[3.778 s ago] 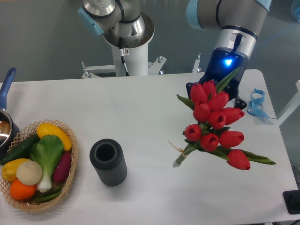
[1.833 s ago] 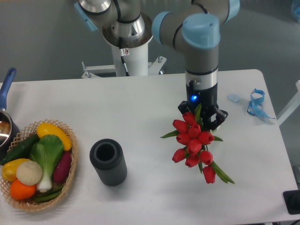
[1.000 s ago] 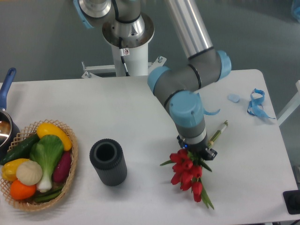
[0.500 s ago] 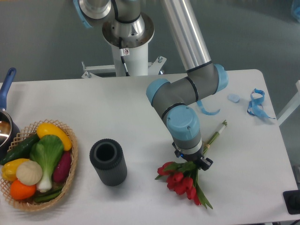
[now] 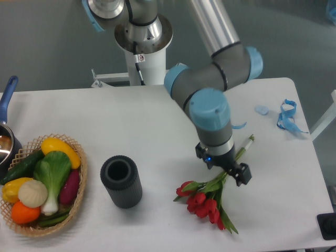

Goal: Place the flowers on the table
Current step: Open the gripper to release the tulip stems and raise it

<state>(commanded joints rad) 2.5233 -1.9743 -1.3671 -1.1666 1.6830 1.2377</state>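
Note:
The flowers (image 5: 203, 201), a bunch of red tulips with green leaves, lie flat on the white table (image 5: 131, 126) at the front right. Their stems (image 5: 245, 144) point to the back right. My gripper (image 5: 222, 164) hangs just above the stems, behind the blooms. Its two dark fingers (image 5: 242, 175) stand apart on either side of the stems, so it is open and holds nothing.
A dark ribbed vase (image 5: 121, 181) stands left of the flowers. A wicker basket (image 5: 76, 202) of vegetables sits at the front left, with a pot (image 5: 5, 143) behind it. A blue ribbon (image 5: 286, 116) lies at the right edge. The robot base (image 5: 142, 47) stands behind the table.
The gripper carried the flowers from the right to the front, laid them down, let go of them and has risen slightly. The flowers now rest on the table.

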